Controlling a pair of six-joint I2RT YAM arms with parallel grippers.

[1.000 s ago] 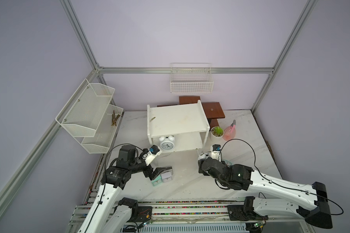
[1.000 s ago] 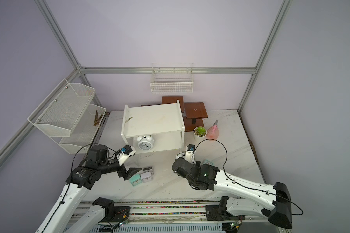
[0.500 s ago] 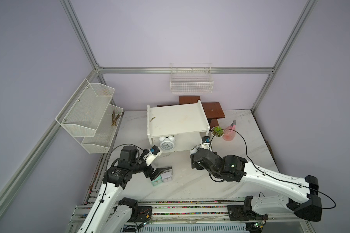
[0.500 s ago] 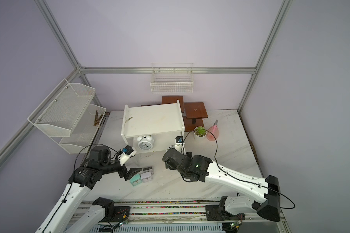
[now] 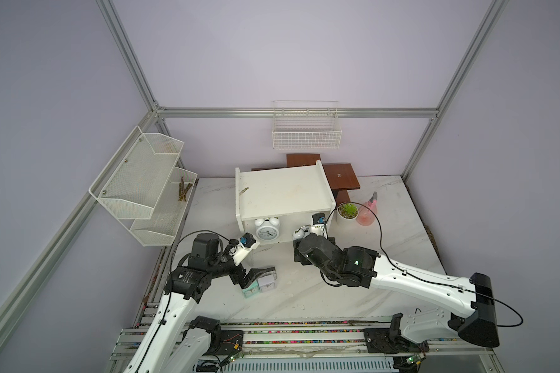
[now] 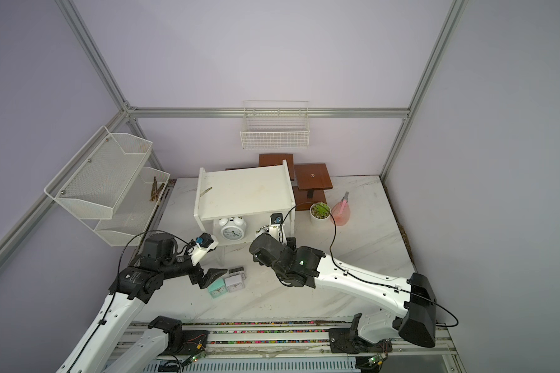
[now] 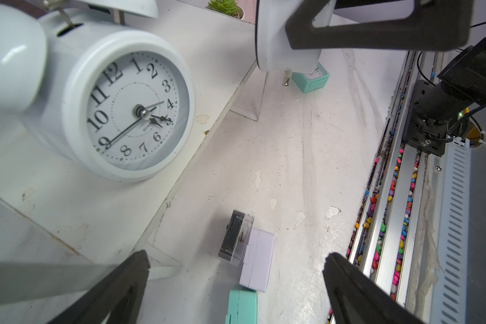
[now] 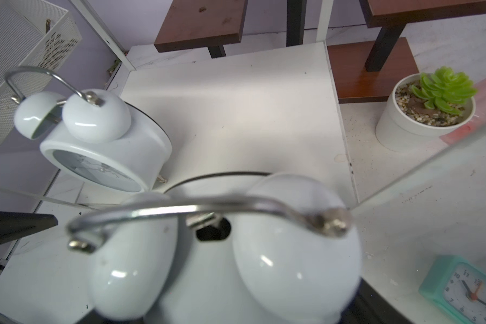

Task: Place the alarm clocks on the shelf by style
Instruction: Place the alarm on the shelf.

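In both top views the shelf stands mid-table with a small scrap on its upper board. One twin-bell clock stands upright on the lower board, near the left panel. Behind the shelf is a brown wooden stand. Just beside its right panel are a potted succulent and a pink spray bottle. A wire basket hangs on the back wall, and the mesh wall rack holds brown pegs in its lower tier. The right arm reaches to the lower board's front right corner and hides its claw. The left gripper hovers spread over three touching square clocks on the table: a mint clock, a white clock and a dark-framed clock.

In the left wrist view its fingers stand wide apart with nothing between them. Open table runs from the shelf's front edge to the pebble-filled rail. A second mint clock sits past the shelf leg.

In the right wrist view the right gripper pinches the held twin-bell clock by its body, at the board's front edge. Bare board lies beyond it, beside the standing clock.
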